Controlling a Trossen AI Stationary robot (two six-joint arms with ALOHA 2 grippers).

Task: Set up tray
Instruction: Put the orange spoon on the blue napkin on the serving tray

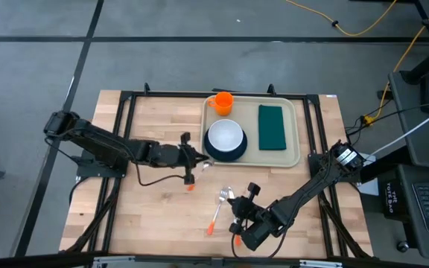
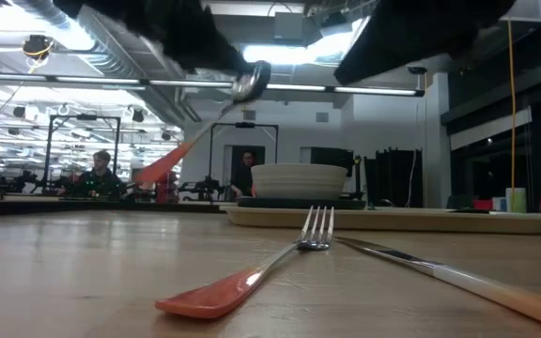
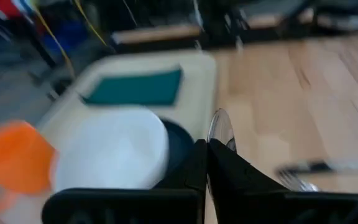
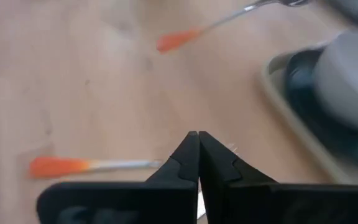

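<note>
The left end effector [image 1: 197, 160], fingers pinched on an orange-handled spoon [image 1: 192, 173], hovered just beside the beige tray [image 1: 291, 158] at the desk's [image 1: 162, 216] far edge. The right end effector [image 1: 238, 212], pressed together, sat by a fork [image 1: 220, 208] near the desk's front edge.

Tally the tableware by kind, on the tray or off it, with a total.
Tray: 1
Plate: 1
Bowl: 1
Cup: 1
Napkin: 1
Fork: 1
Knife: 1
Spoon: 1, in the left gripper
Total: 8
</note>
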